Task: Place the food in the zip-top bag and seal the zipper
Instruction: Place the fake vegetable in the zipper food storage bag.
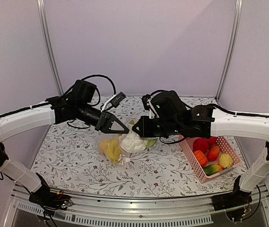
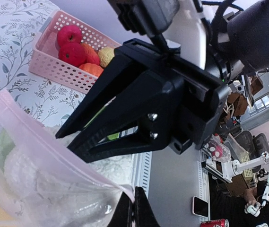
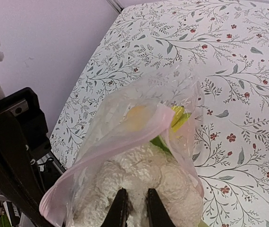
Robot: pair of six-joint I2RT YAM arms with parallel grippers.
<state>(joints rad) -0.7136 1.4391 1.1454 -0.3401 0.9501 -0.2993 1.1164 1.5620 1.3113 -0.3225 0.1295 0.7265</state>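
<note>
Left gripper [image 1: 124, 127]: we saw its fingers [image 2: 141, 213] pressed together on one end of the zipper [image 3: 120, 142], the pink strip running straight into them.
Right gripper [image 1: 139, 128]: we found its fingers [image 3: 120, 210] drawn close with only a thin gap, pinching the bag's mouth edge on the other side.
Zip-top bag [image 1: 125, 151]: it hung between the two grippers at the middle of the table [image 1: 77, 156], mouth up and gaping, its bottom on the flowered cloth.
Inside the bag: we made out a banana [image 1: 109, 147], a white cauliflower [image 1: 132, 142] and a green piece [image 1: 151, 142].
Zipper: it looped open around the mouth; we could not spot the slider.
Pink basket [image 1: 191, 161]: it sat to the right, apart from the bag.
Food left in the basket: we counted red fruits [image 1: 201, 144], orange pieces [image 1: 200, 157], a yellow piece [image 1: 226, 161] and a green-orange one [image 1: 211, 169].
</note>
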